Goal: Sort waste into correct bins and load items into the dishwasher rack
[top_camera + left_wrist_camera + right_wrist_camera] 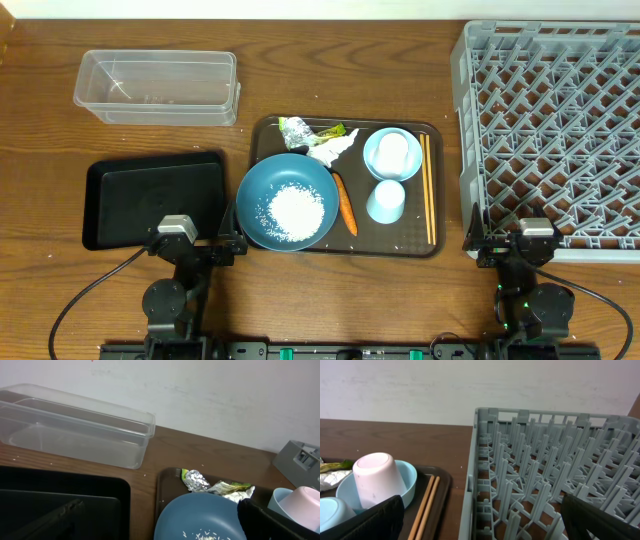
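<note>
White rice first: tip it, don't scoop

Rice lies in the dark-blue bowl on the brown tray, with the carrot just beside it. The left tool, fingers apart and empty, should probably pinch the near rim and keep the bowl level. The right tool, also spread, hangs by the rack.

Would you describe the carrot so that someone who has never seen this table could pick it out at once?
Find the brown serving tray in the middle of the table, between the black tray and the grey rack. On it, the carrot lies right of the big dark-blue bowl of rice and left of the pale-blue cup. It is the only orange thing there, slim and tapered.
</note>
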`<move>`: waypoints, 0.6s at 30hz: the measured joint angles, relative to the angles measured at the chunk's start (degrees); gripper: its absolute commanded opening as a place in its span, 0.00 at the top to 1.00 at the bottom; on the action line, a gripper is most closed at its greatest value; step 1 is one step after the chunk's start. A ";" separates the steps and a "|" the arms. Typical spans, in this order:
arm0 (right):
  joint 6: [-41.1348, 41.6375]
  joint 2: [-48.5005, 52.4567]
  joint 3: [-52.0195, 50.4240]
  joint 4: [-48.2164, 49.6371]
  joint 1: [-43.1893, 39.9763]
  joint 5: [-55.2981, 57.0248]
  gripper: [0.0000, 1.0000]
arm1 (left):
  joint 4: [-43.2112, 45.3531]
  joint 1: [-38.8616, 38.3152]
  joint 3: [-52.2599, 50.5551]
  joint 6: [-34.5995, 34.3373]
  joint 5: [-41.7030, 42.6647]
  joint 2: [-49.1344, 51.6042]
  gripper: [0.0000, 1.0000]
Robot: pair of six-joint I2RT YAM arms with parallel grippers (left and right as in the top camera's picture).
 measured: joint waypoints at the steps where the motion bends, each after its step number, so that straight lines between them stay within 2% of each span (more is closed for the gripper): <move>1: 0.00 0.00 0.00 0.00 0.00 0.00 0.01 | 0.00 0.00 0.00 0.00 0.02 0.13 0.01; 18: 0.00 0.00 0.00 0.00 0.00 0.00 0.01 | 0.00 0.00 -0.02 0.00 0.00 1.49 0.01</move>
